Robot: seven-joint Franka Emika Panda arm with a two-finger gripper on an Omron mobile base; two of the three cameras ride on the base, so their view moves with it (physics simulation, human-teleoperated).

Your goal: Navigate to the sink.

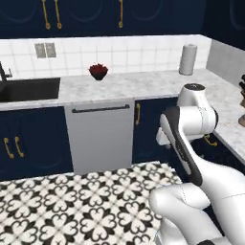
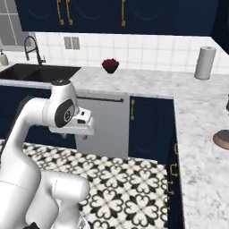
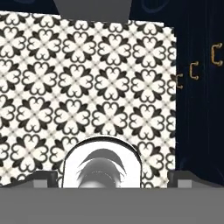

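Sink (image 1: 29, 89): matte-black basin sunk in the kitchen counter at far left; in the right base view it shows two compartments beside a black arched faucet (image 2: 32, 47).
Handling of sink: fixed and rigid, judged not a thing to lift or grasp; the task asks only that the base drive up to it.
Dishwasher panel (image 1: 99, 136): grey front just right of the sink, under the counter edge.
Bowl (image 1: 98, 71): dark red, on the counter above the panel, well apart from the sink.
Floor (image 1: 81, 201): black-and-white patterned tile, near, between base and cabinets.
Arm (image 1: 191, 119): white, folded, at right in the left base view.
Hand (image 3: 112, 183): points down at the floor; two dark tips stand well apart, nothing between them.
Paper towel roll (image 1: 188, 59): upright, far right, by the wall.
Progress: judged unfinished; the sink lies off to the left.
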